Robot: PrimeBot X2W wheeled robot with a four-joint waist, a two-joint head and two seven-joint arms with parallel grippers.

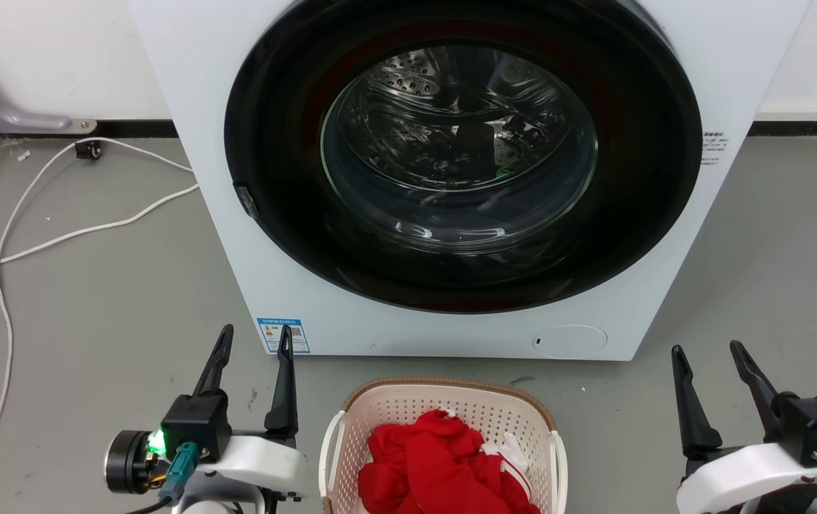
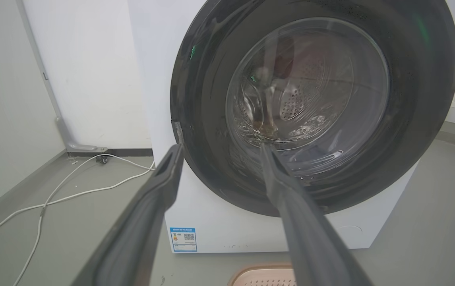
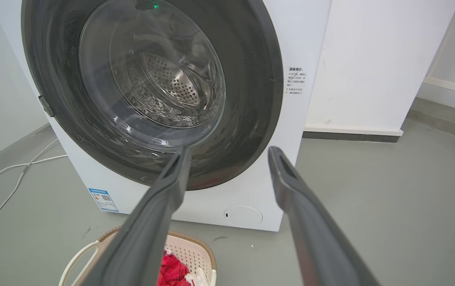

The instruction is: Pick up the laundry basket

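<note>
Head view: cream-white perforated plastic laundry basket [image 1: 401, 410] with red clothing [image 1: 437, 464] stands on grey floor [image 1: 94, 300], near white washing machine [image 1: 294, 285], between left end effector [image 1: 256, 332] and right end effector [image 1: 706, 348]; both fingers apart, empty.

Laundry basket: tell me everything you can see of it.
The laundry basket is cream-white plastic, rounded-rectangular, with perforated walls, a brown woven-look rim and a white handle on each side. It stands upright on the grey floor before the washing machine, apart from it, its near end cut off by the head view's edge. Inside lie red clothes and a white item. The left gripper and right gripper, both open, flank it without touching.
</note>
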